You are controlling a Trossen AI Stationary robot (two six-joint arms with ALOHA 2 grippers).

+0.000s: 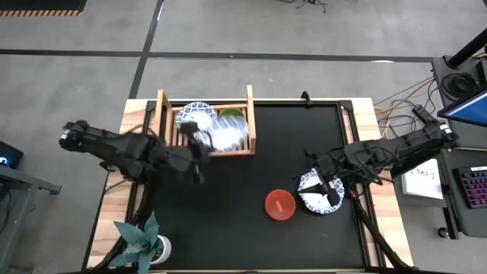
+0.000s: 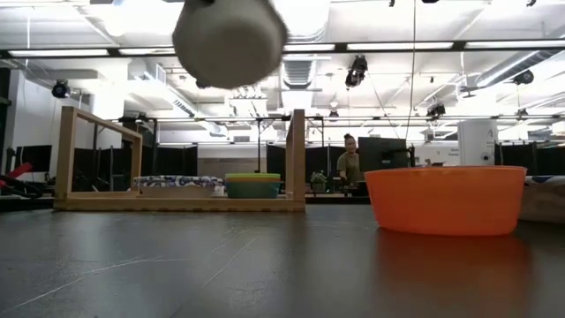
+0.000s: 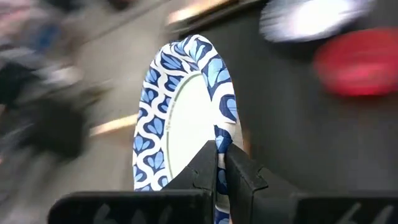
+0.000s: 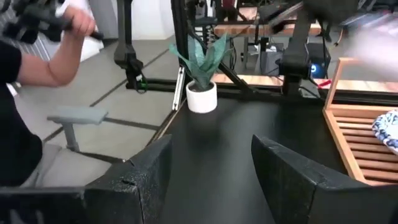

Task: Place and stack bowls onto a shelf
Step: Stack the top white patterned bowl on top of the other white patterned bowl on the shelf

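My left gripper (image 1: 204, 144) is shut on a white bowl with a blue patterned rim (image 1: 228, 134), held over the wooden shelf (image 1: 163, 122); the bowl also shows high in the low view (image 2: 229, 40). A blue-rimmed bowl (image 1: 193, 113) and a green bowl (image 1: 230, 114) sit on the shelf's slats. My right gripper (image 4: 211, 168) is open over another blue-rimmed bowl (image 1: 313, 199) on the mat at the right; I cannot tell whether it touches it. A red bowl (image 1: 279, 204) stands beside that one. My left gripper pinches the bowl's patterned rim (image 3: 221, 144) between its two fingers, one finger (image 3: 205, 167) on the inner side and one (image 3: 244, 175) on the outer wall. The bowl is lifted clear of the shelf and the mat, and stands out beyond the fingertips.
A small potted plant (image 1: 144, 242) stands at the table's near left corner and shows in the right wrist view (image 4: 202, 81). The shelf's corner posts (image 2: 297, 159) rise above the bowls. A person (image 4: 25, 93) is beside the table, another (image 2: 349, 163) far behind.
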